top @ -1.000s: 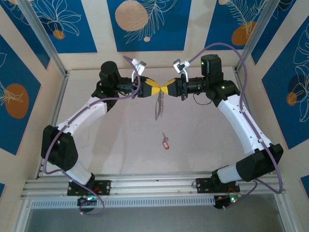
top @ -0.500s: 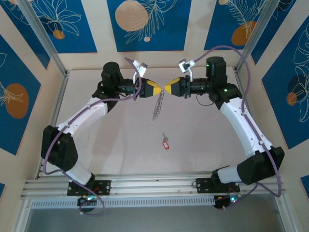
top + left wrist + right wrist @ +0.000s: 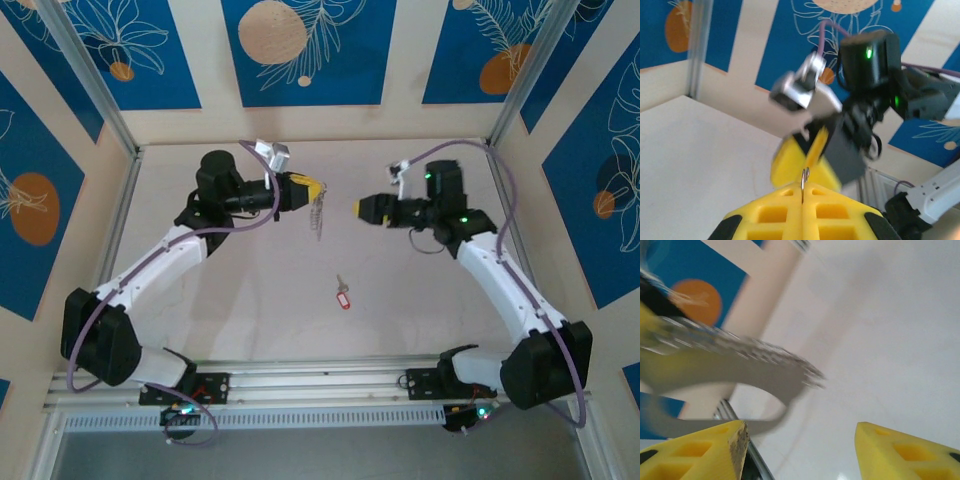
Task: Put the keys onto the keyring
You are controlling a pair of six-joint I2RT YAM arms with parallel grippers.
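The keyring [image 3: 318, 212], a thin grey loop with a pale toothed fringe, hangs from my left gripper [image 3: 314, 187], which is shut on its top. In the left wrist view the ring's wire edge [image 3: 805, 179] sticks up from the seam of the closed yellow jaws [image 3: 803, 194]. My right gripper [image 3: 357, 207] is open, a short way right of the ring and apart from it. In the right wrist view the blurred keyring [image 3: 745, 362] lies beyond the spread gripper [image 3: 801, 432]. The keys [image 3: 343, 293], a small silver key on a red tag, lie on the table below both grippers.
The pale table [image 3: 240, 300] is fenced by aluminium rails, one along the left [image 3: 118, 215] and one at the near edge [image 3: 320, 380]. Blue and beige patterned panels [image 3: 300, 50] stand behind.
My right gripper has let go of the keyring, opened and drawn back to the right. The left gripper has taken the ring and shifted slightly left, so the ring hangs from it alone.
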